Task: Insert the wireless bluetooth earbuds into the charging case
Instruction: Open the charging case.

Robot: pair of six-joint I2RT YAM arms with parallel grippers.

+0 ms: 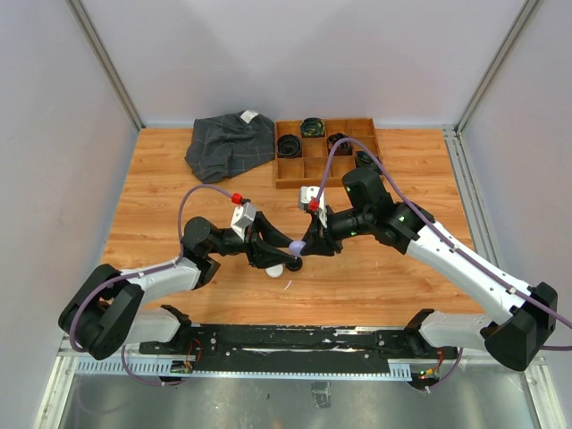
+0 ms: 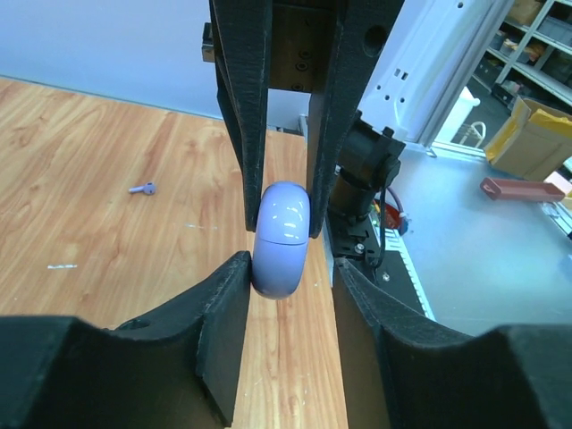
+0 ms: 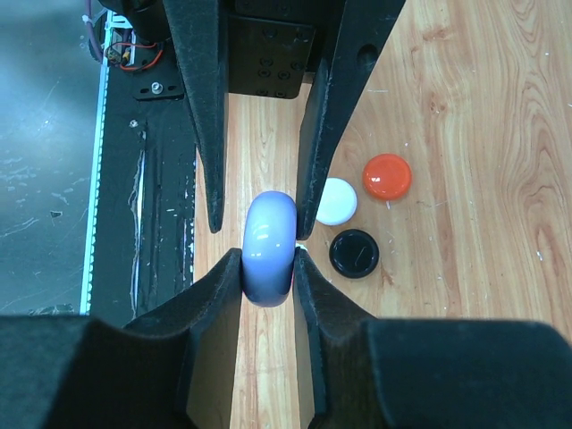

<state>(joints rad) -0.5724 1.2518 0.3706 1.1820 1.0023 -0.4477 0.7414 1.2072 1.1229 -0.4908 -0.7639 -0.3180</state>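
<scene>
Right now both arms meet over the middle of the desk. The right tool is clenched on the lilac case, which is closed and held on edge. The left tool straddles the same case from the opposite side with its jaws partway apart: one finger touches it and the other stands off with a gap. The right wrist view picks out an orange puck, a white puck and a black puck on the wood just beside the case. The left wrist view misses those but catches a tiny purple earbud lying well apart on the desk.
</scene>
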